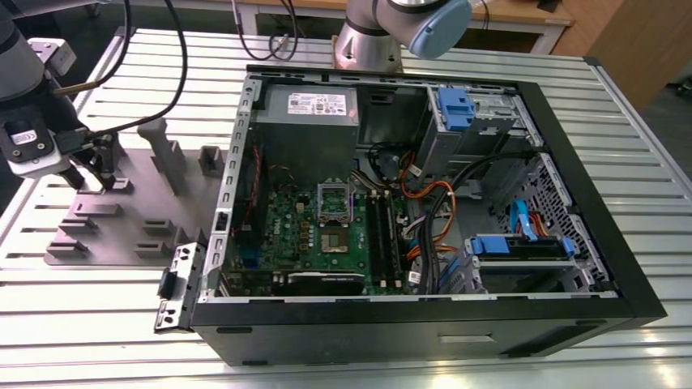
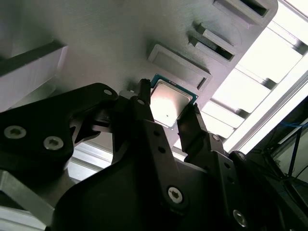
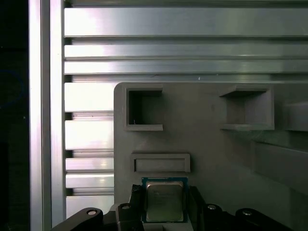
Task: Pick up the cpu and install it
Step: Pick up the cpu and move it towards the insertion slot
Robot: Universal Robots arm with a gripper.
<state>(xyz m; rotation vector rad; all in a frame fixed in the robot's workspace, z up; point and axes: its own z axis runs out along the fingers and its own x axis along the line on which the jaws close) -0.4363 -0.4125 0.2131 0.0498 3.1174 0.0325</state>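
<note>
The cpu (image 2: 168, 103) (image 3: 164, 201) is a small square chip with a shiny silver top and a thin green rim. It sits between the two black fingers of my gripper (image 2: 167, 102) (image 3: 165, 192), which press against its opposite edges. In the exterior view the gripper (image 1: 92, 178) is low over the grey fixture plate (image 1: 130, 219) at that view's left, outside the open computer case (image 1: 433, 332). Whether the chip rests on the plate (image 3: 216, 154) or hangs just above it, I cannot tell.
The fixture plate carries raised blocks and pockets (image 3: 144, 108) near the chip. The case lies open with a green motherboard (image 1: 297, 227), a raised silver socket frame (image 1: 335, 197), a power supply box (image 1: 311, 105), cables and blue drive bays (image 1: 517, 247). All stands on a slatted metal table (image 1: 108, 324).
</note>
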